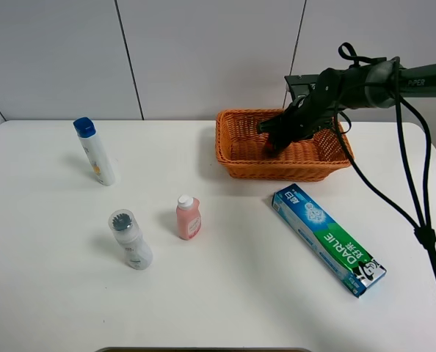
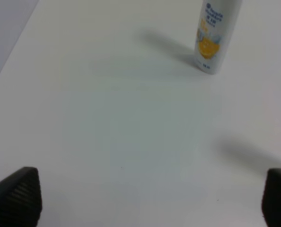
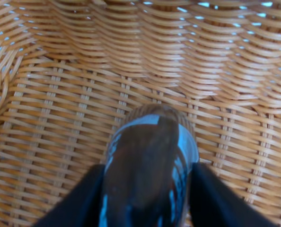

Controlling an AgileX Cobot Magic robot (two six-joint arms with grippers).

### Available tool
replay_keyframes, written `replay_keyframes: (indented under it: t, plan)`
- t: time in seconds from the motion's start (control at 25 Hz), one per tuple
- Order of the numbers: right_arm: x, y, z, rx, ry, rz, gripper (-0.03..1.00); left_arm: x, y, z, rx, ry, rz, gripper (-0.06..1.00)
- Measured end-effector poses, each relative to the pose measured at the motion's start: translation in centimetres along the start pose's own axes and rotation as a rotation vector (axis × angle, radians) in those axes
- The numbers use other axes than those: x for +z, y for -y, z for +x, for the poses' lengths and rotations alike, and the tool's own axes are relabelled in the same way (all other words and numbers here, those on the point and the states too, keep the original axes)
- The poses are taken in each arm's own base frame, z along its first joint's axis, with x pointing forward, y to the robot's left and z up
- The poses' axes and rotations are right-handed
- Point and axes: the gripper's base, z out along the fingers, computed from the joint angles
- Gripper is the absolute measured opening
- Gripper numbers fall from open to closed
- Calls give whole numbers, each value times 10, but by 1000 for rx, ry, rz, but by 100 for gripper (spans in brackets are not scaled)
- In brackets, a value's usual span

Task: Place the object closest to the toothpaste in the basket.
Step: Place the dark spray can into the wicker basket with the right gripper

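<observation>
The green and blue toothpaste box lies flat on the white table, front right. The wicker basket stands behind it. My right gripper reaches down inside the basket. In the right wrist view the gripper is shut on a glossy dark bottle, its black fingers on either side. The bottle's end is at the basket's woven floor; whether it touches I cannot tell. My left gripper is open and empty over bare table; it is out of the exterior high view.
A white bottle with a blue cap stands at the back left and also shows in the left wrist view. A small pink bottle and a clear bottle with a grey cap stand at the front left.
</observation>
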Motion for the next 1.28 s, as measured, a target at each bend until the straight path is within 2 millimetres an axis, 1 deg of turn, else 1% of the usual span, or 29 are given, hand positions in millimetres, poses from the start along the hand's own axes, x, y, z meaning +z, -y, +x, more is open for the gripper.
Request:
replay_keyframes:
  t: [0.16, 0.2, 0.24, 0.32, 0.68, 0.8, 0.92, 1.04, 1.28]
  plan:
    - [0, 0, -2, 0, 25, 3, 84, 0, 0, 0, 0, 0, 0, 94]
    - [0, 0, -3, 0, 36, 4, 89, 0, 0, 0, 0, 0, 0, 94]
    - [0, 0, -4, 0, 44, 5, 93, 0, 0, 0, 0, 0, -1, 94]
    - [0, 1, -5, 0, 56, 6, 97, 0, 0, 0, 0, 0, -1, 94]
    - [1, 1, -5, 0, 57, 7, 99, 0, 0, 0, 1, 0, -1, 94]
    - [-4, 0, -7, 0, 56, 5, 99, 0, 0, 0, 1, 0, -1, 94]
    - [-17, -1, -13, -3, 74, 2, 99, 0, 0, 0, 1, 0, -1, 94]
    - [-36, -3, -22, -16, 111, 2, 99, 0, 0, 0, 1, 0, -1, 94]
    - [-79, -6, -37, -42, 165, 4, 99, 0, 0, 0, 1, 0, -1, 94]
